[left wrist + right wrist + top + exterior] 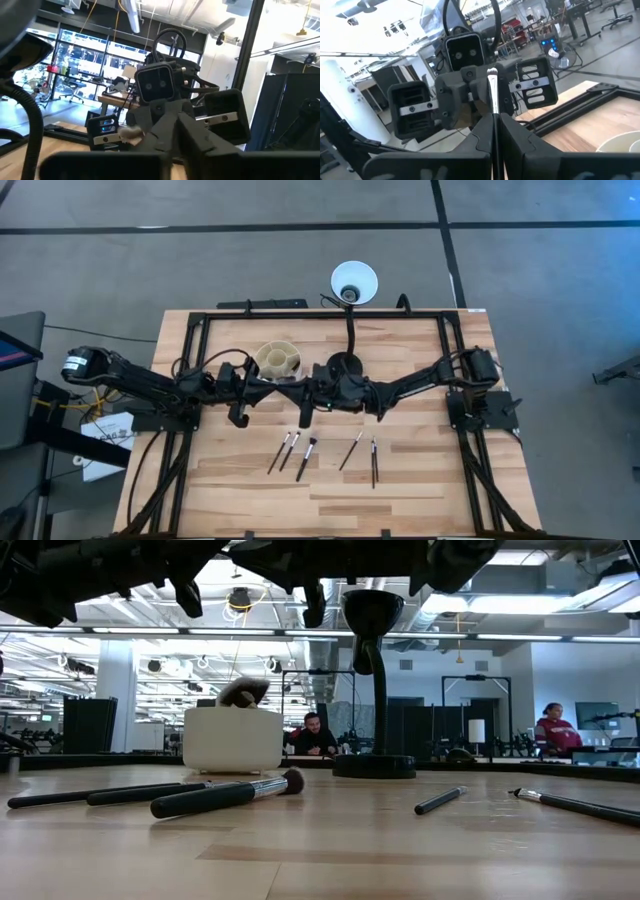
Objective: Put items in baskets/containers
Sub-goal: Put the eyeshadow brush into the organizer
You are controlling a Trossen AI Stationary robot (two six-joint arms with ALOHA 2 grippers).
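A: Brushes [300, 450] lie loose on the wooden table [420, 500], five or so, well short of the cream cup [277, 359]. Above them, just beside the cup, the right gripper [492, 131] pinches one brush [493, 92] roughly level.

B: And the left gripper [238, 412]?

A: Facing it, near the cup; closed.

B: Risks?

A: Probably a collision, the arms being so close, or the brush catching a divider.

B: The cup's contents?

A: One fluffy brush head [241, 692] shows above its rim.
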